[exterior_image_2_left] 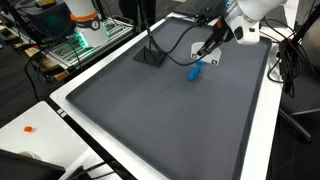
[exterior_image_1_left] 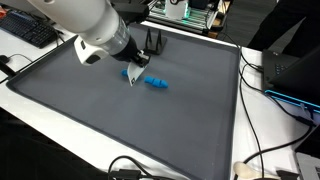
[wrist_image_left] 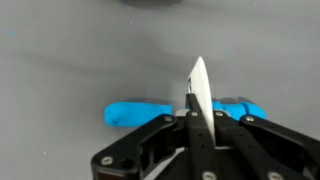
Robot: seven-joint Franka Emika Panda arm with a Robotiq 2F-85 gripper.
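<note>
My gripper (wrist_image_left: 196,112) is shut on a thin white blade-like piece (wrist_image_left: 199,85) that sticks out past the fingertips. Just beyond the tip, a bright blue elongated object (wrist_image_left: 135,113) lies flat on the dark grey mat (exterior_image_1_left: 150,130). In both exterior views the gripper (exterior_image_1_left: 130,68) (exterior_image_2_left: 206,50) hangs low over the mat's far part. The white piece (exterior_image_1_left: 133,79) points down at the middle of the blue object (exterior_image_1_left: 156,83) (exterior_image_2_left: 196,71). I cannot tell whether the piece touches it.
A small black stand (exterior_image_1_left: 152,45) (exterior_image_2_left: 150,55) sits on the mat's far edge. A keyboard (exterior_image_1_left: 30,30) and cables (exterior_image_1_left: 262,150) lie on the white table around the mat. A rack with electronics (exterior_image_2_left: 85,38) stands beyond, and a small orange bit (exterior_image_2_left: 30,129) lies near the table edge.
</note>
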